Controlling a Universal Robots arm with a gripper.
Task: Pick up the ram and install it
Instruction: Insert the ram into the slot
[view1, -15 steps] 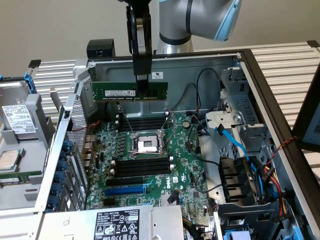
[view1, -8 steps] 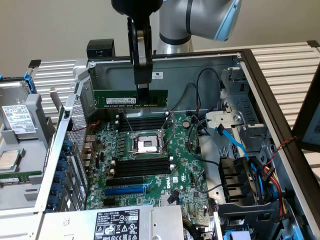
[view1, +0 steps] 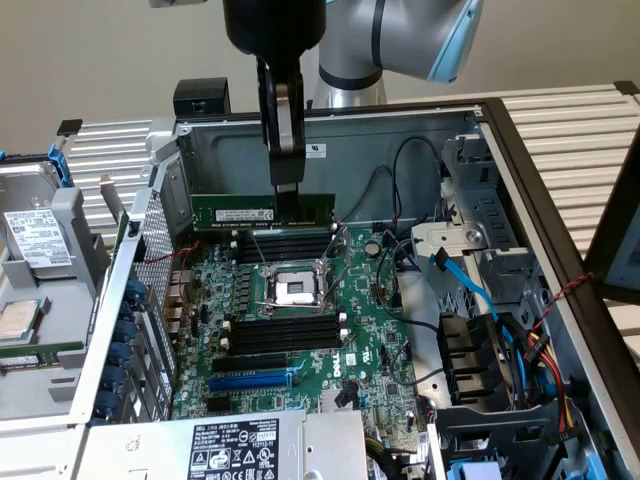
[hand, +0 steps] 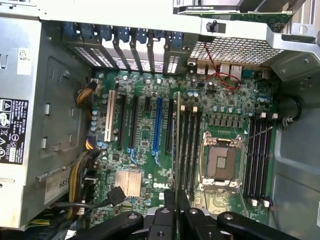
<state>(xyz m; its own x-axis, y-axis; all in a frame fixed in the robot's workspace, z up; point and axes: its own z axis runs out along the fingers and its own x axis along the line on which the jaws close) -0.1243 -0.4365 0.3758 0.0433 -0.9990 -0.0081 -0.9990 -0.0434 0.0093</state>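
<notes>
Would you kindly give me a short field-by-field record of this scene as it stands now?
setting: open computer case, motherboard exposed
gripper: shut on the ram, gripping its upper edge
ram: held level above the motherboard, not seated in any slot
memory slots: black, on both sides of the CPU socket, look empty
CPU socket: uncovered, no cooler

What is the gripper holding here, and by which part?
The long green ram stick, pinched by the gripper on its upper long edge, near the middle.

Silver arm (view1: 350, 45) carries pale-blue cap (view1: 455, 45) and black gripper (view1: 288, 190).
</notes>
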